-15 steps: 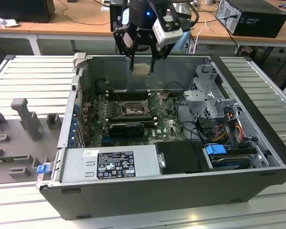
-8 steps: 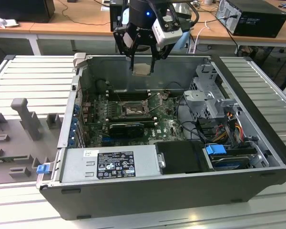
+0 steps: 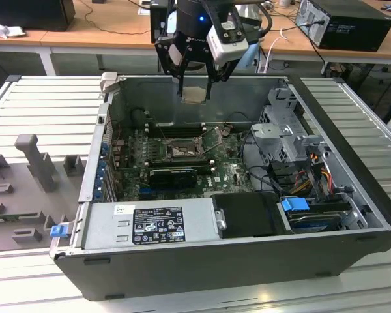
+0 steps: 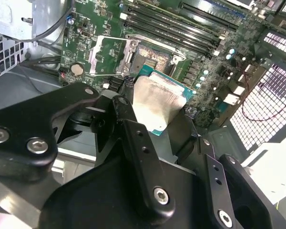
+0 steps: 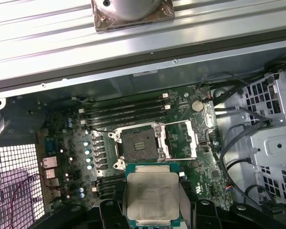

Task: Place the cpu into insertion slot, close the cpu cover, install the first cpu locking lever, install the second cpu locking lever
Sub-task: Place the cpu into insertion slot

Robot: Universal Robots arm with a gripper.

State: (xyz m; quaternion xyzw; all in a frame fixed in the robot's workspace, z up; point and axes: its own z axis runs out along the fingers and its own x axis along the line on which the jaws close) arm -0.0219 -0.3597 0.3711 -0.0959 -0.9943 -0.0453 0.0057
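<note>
My gripper (image 3: 195, 91) hangs over the back of the open computer case (image 3: 352, 254), shut on the cpu (image 3: 194, 96), a pale tan-silver square held flat between its black fingers (image 4: 133, 129). Both wrist views show the cpu (image 5: 151, 198) (image 4: 155, 102) above the motherboard, a little off to one side of the insertion slot (image 5: 137, 145). That slot (image 3: 181, 150) is a bare black square socket with a silvery rim. The cpu cover (image 5: 181, 139) (image 4: 109, 55) lies swung open beside it.
Long black memory slots (image 5: 124, 112) run beside the socket. A silver power supply (image 3: 150, 225) fills the case's near side. A drive cage (image 3: 287, 130) with cables stands at the exterior view's right. A black card (image 3: 173, 175) lies below the socket. Grey fixtures (image 3: 36, 160) sit outside.
</note>
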